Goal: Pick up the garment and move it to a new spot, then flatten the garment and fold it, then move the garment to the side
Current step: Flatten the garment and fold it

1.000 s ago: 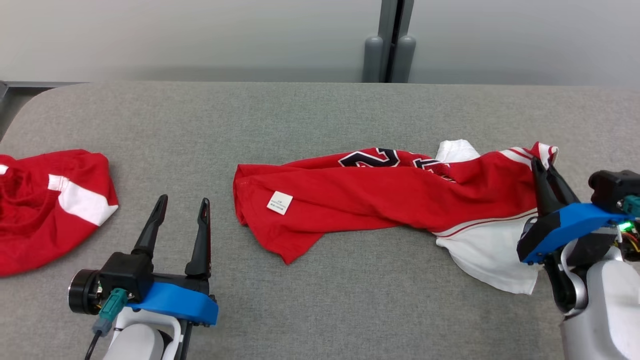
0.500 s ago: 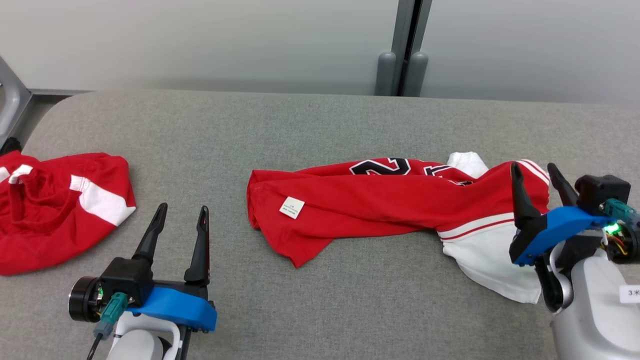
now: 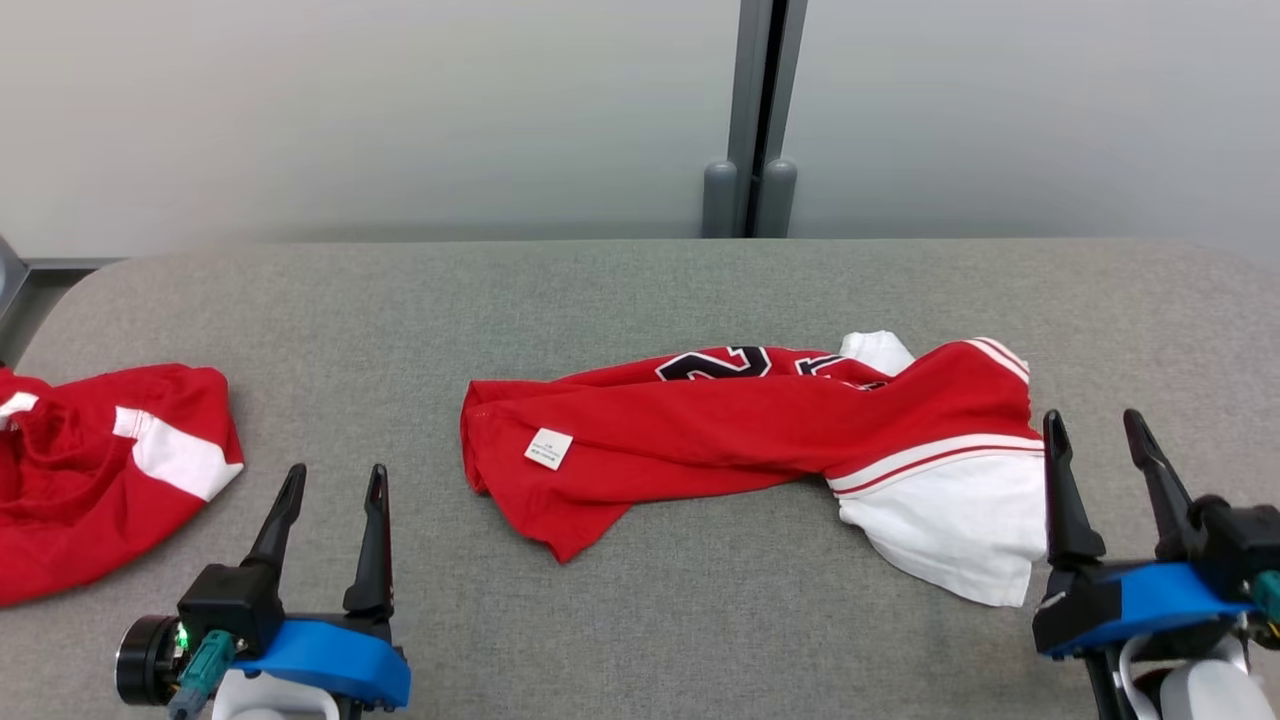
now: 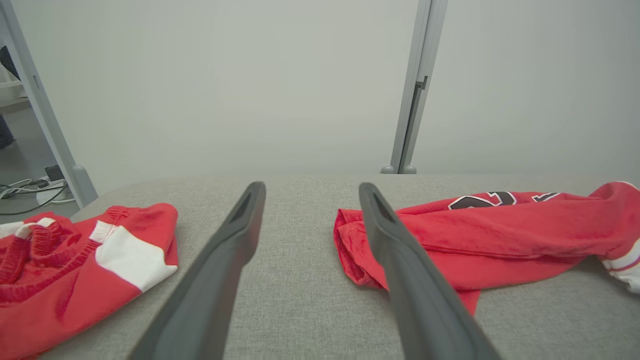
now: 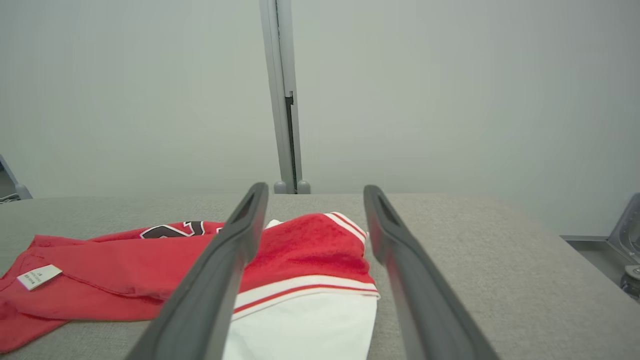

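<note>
Grey table (image 3: pixel 640 300) margin around crumpled garment (image 3: pixel 720 430)

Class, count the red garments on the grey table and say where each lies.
2. A jersey lies stretched across the middle; a bunched garment sits at the far left, partly out of frame.

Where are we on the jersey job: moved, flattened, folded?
Not done yet: the red jersey lies in the middle of the grey table, and neither gripper holds it. In hand: nothing. The left gripper and right gripper are open, the right one beside the jersey's white end. Left: flattening (it is bunched and twisted lengthwise, care label showing), folding, then moving it aside. Another red-and-white garment occupies the table's left end.
</note>
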Available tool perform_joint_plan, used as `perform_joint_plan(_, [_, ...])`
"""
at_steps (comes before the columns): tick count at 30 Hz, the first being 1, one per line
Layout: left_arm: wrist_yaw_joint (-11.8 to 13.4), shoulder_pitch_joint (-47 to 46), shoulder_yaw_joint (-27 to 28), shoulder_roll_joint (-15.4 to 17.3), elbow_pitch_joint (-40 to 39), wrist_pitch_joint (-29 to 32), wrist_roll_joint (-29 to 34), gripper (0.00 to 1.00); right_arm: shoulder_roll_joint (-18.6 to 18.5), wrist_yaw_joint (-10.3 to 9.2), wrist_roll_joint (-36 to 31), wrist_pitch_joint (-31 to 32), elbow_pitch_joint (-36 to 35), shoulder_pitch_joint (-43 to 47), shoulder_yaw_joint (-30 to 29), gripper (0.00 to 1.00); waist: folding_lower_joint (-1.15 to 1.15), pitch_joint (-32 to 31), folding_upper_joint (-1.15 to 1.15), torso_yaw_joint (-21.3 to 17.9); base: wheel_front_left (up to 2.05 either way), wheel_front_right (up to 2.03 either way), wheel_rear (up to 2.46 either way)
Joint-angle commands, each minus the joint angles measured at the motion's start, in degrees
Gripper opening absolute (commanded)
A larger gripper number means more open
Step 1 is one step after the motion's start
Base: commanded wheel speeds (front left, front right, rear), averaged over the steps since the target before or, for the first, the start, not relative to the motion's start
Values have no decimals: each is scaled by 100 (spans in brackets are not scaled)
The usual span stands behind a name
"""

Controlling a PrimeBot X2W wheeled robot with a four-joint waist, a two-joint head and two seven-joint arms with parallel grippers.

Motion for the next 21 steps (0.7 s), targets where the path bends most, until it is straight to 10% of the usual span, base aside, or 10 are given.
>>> perform_joint_plan(1, [37,70,29,39,21,-26,-25,100,4,3,-25,-111,-200,240,55,100,0,-58,0,-46,0,0,0])
perform_joint_plan(21, [-112,-1205,-99,-175,1296,1098,-344,100,3,3,572,175,-784,555,677,100,0,536,0,-439,0,0,0])
